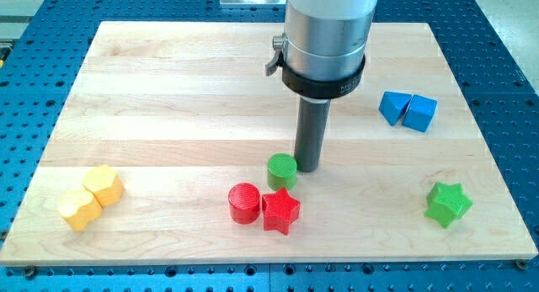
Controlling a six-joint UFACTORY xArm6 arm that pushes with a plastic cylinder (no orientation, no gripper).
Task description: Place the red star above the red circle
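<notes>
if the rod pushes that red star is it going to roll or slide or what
The red star sits flat and squat, so it probably slides rather than rolls. Its points may make it rotate under an off-centre push. It touches the red circle, which would likely move too. My tip is beside the green circle.

Pale wooden desk (168,90) lies on a blue perforated metal base (34,65). Lighting even, soft shadows only.

Green circle (282,170) crowds red star's (280,211) top; red circle (244,202) blocks its left; right side open.
</notes>
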